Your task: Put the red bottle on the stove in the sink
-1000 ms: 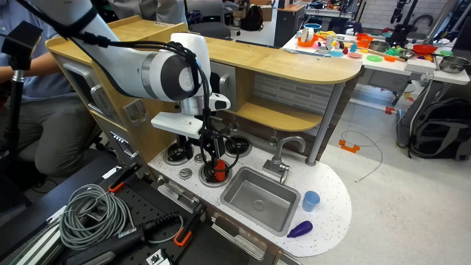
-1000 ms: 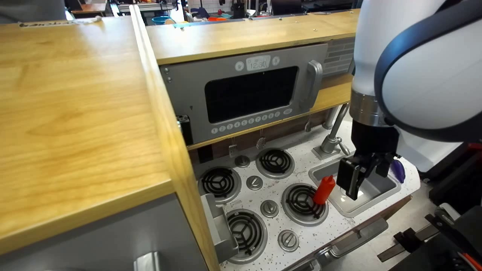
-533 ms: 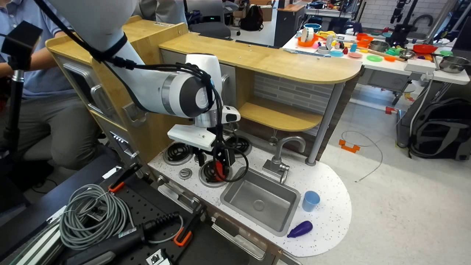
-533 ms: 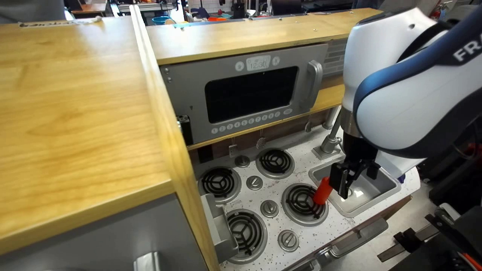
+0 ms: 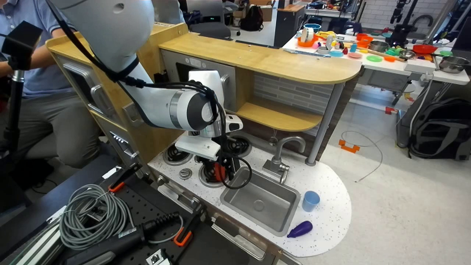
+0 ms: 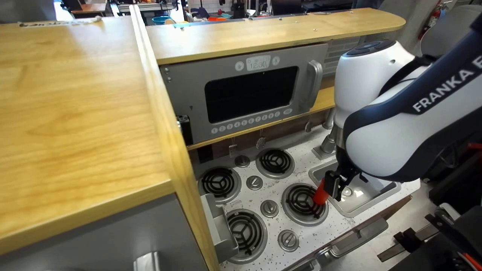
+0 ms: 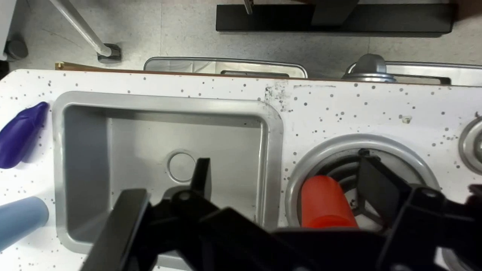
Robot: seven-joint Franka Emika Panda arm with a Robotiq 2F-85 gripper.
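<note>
The red bottle (image 5: 220, 172) stands on a stove burner next to the sink (image 5: 254, 206). It also shows in the other exterior picture (image 6: 320, 195) and in the wrist view (image 7: 327, 203). My gripper (image 7: 288, 175) is open and low over it. In the wrist view the bottle shows between the spread fingers, closer to the right-hand finger, while the left-hand finger lies over the sink. The bottle's top is hidden behind the gripper body. Whether a finger touches the bottle I cannot tell. The sink basin (image 7: 143, 150) holds nothing visible.
A faucet (image 5: 278, 156) rises behind the sink. A blue cup (image 5: 311, 201) and a purple eggplant (image 5: 301, 229) lie beyond the sink on the counter. A microwave (image 6: 252, 86) and a wooden shelf (image 5: 279, 114) overhang the back. Stove knobs (image 6: 269, 208) stand between the burners.
The gripper has come down and closed in on the bottle, its fingers now beside the bottle's upper part. The bottle has not moved.
</note>
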